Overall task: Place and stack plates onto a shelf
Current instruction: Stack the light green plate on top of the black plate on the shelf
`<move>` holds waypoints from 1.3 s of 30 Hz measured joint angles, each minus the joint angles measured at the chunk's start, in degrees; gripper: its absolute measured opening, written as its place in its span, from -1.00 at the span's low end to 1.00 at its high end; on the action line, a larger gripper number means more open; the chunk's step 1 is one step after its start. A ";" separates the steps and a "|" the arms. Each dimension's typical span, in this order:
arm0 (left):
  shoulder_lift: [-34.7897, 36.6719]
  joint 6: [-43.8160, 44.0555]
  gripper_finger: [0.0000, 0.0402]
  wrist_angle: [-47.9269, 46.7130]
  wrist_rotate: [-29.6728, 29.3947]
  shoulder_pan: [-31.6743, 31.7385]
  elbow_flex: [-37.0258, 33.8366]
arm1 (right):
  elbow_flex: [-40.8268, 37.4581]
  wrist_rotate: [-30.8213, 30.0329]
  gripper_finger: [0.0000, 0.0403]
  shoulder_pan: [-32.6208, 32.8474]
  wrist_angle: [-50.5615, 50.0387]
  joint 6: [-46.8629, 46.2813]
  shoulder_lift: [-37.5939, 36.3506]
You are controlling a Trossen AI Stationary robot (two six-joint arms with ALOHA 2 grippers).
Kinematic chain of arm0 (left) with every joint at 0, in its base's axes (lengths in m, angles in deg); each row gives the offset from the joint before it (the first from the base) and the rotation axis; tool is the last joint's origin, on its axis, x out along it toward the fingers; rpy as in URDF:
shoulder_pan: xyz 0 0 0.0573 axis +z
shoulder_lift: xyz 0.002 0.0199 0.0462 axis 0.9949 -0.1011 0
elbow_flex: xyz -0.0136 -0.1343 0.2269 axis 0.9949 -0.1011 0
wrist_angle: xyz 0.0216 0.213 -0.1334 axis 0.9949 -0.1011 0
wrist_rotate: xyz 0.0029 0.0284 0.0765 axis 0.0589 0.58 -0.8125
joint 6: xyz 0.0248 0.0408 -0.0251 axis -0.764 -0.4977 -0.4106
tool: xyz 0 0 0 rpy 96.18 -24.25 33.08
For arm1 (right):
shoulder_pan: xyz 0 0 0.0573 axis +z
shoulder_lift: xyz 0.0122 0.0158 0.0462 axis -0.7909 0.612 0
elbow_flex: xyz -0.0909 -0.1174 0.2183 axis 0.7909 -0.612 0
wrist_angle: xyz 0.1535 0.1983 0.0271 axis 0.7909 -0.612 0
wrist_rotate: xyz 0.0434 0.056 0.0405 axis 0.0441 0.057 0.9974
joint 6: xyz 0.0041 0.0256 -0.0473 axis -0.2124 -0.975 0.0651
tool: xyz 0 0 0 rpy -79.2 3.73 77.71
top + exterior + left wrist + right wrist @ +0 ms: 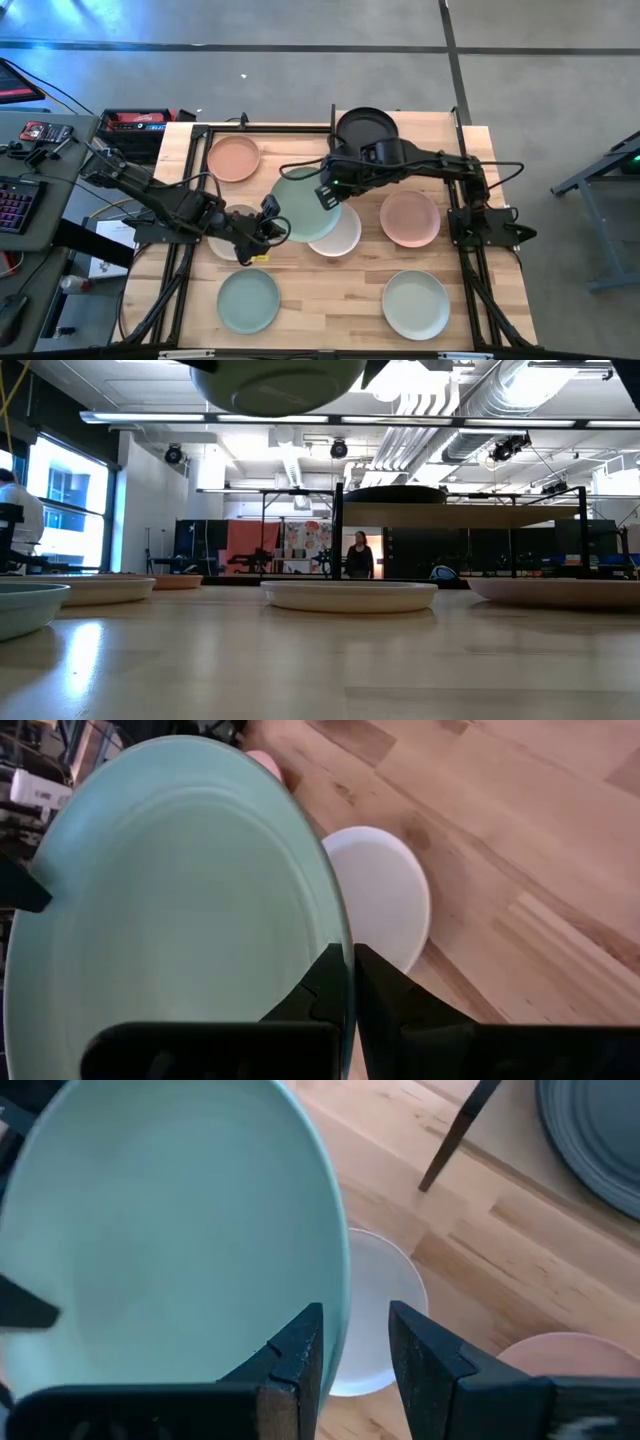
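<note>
left pincer (350, 982) clamps the round pale mint green plate (303, 204)'s rim midair; right pincer (355, 1342) straddles the opposite rim, slightly open. i risk dropping it at handover.

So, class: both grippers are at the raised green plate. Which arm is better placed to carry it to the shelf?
Right. The right gripper meets the green plate on the side facing the shelf; the left gripper pinches its rim from the far side.

The raised plate (300, 204) is pale mint green. The plate under it (340, 236) is cream. Two plates (233, 158) (409, 218) are salmon pink, and one (365, 126) is black. The tabletop (330, 290) is light wood with a striped grain.
</note>
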State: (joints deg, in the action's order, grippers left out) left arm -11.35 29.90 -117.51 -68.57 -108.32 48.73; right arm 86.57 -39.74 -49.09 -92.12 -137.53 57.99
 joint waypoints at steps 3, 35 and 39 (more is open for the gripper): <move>0.00 0.00 -0.99 -0.02 -0.02 -0.09 0.00 | 0.00 1.29 -0.53 -0.02 0.02 0.01 1.02; 0.00 19.45 -0.53 -1.17 2.42 1.86 -0.02 | 0.07 5.65 -1.00 -1.42 -0.51 -1.00 2.31; 0.19 22.66 -0.46 0.34 -1.79 1.99 -0.04 | 0.05 6.08 -1.00 -3.11 -1.49 1.02 2.30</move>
State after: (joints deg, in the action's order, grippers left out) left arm -11.16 52.56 -117.17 -70.36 -106.33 48.69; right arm 86.62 -33.66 -52.20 -93.61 -136.51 60.29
